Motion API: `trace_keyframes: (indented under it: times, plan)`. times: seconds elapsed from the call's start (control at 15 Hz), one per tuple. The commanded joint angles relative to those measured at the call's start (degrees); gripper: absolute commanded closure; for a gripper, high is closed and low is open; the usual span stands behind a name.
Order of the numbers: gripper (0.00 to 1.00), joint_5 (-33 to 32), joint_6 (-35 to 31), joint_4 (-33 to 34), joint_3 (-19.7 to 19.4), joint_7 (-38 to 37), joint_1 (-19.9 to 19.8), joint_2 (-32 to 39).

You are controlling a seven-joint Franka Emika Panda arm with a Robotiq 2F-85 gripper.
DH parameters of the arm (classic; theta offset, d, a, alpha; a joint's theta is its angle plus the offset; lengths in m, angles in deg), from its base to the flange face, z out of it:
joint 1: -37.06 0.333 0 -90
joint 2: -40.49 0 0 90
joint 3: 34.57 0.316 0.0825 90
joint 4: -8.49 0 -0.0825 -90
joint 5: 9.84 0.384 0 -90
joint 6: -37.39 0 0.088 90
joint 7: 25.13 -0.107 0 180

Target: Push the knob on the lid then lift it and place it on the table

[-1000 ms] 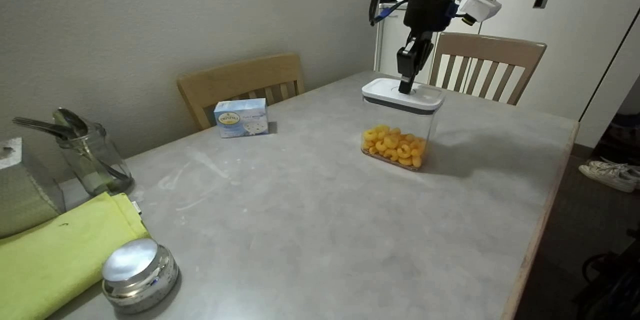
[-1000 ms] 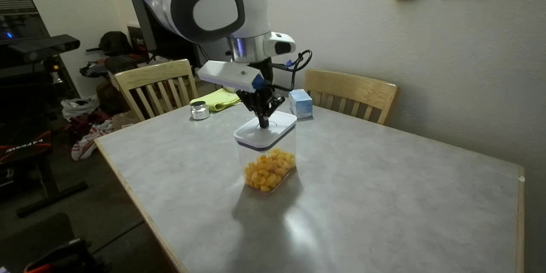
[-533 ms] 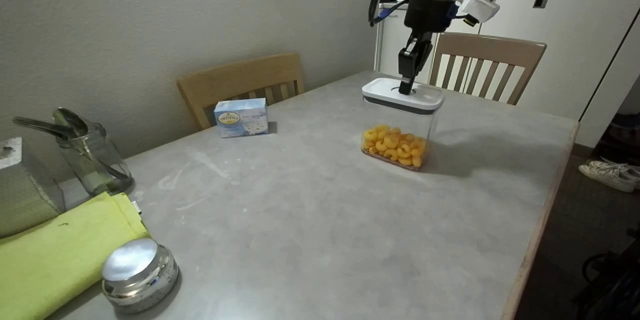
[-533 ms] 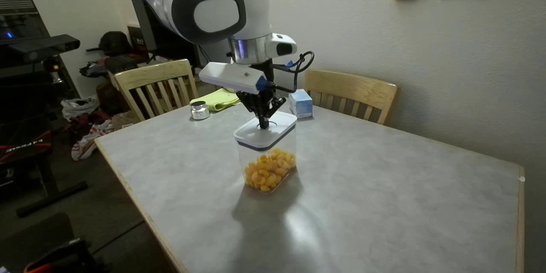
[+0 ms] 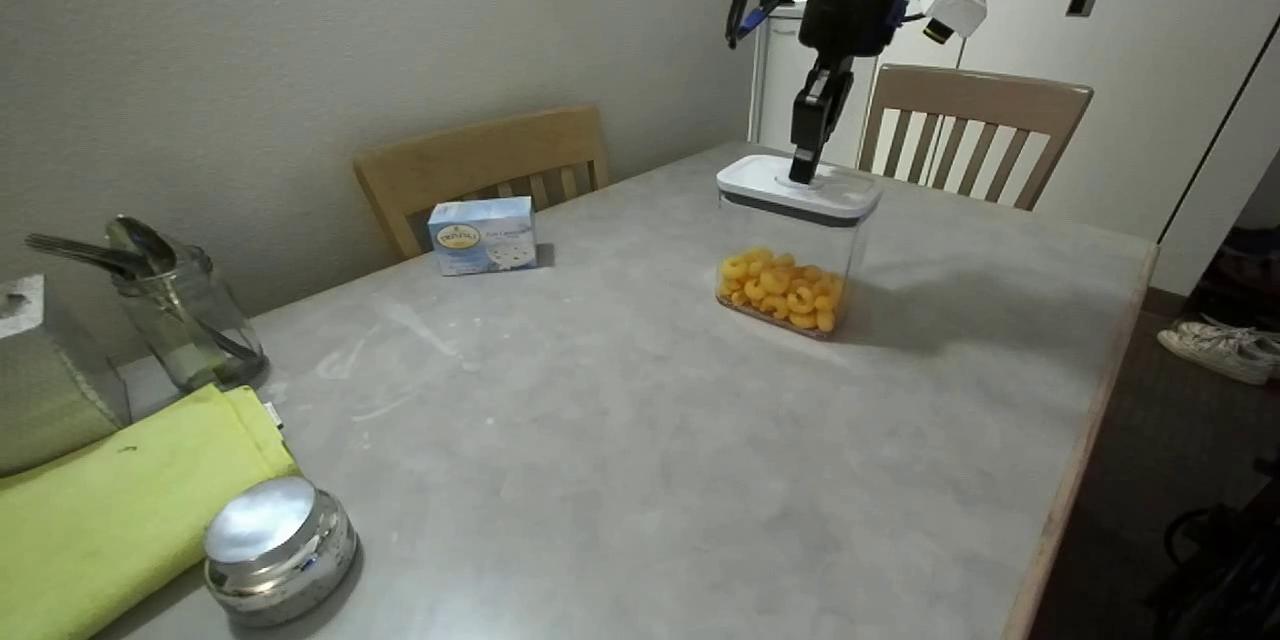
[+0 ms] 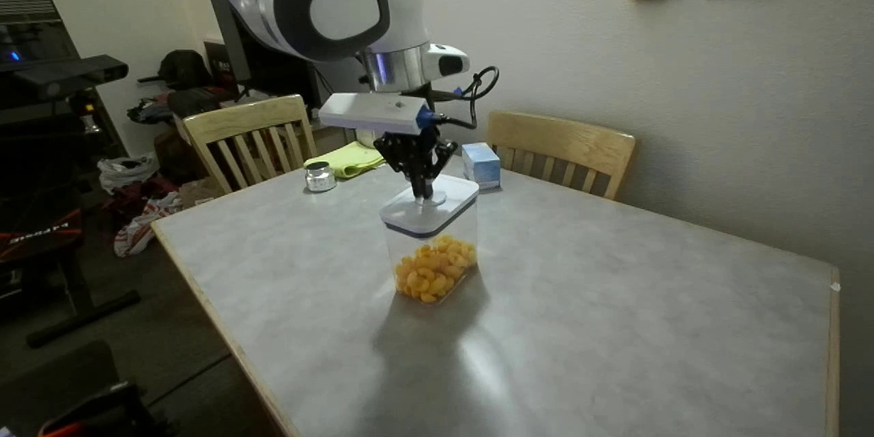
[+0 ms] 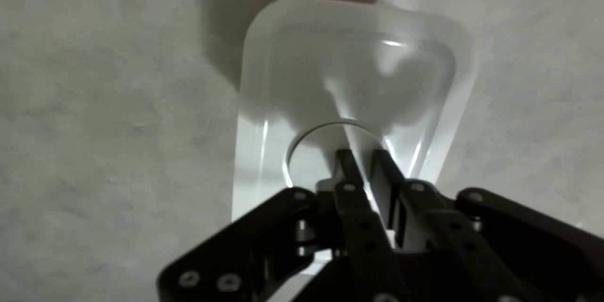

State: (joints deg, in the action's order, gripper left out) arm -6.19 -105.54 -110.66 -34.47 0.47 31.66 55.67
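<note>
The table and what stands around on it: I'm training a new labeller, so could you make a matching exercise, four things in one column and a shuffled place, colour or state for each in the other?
Column one:
1. lid
2. cloth
3. small box
4. glass jar

Column two:
A. bright yellow-green
B. has cutlery sticking out of it
C. on top of the clear container
D. light blue and white

Right pairs: 1-C, 2-A, 3-D, 4-B.
</note>
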Motion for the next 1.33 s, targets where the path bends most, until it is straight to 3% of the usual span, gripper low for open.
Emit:
trace_keyframes:
  times: [0.0, 0.4, 0.53, 1.27]
  plan:
    - [0.53, -1.3, 0.8, 0.4, 0.9, 1.7, -0.3, -0.8]
    - [0.11, -1.6, 0.3, 0.7, 1.1, 1.8, -0.4, -0.6]
    - [0.01, -1.6, 0.0, 0.8, 0.9, 1.6, -0.6, -0.3]
    - [0.02, -1.2, -2.3, 1.1, -0.1, 0.2, -1.7, 2.5]
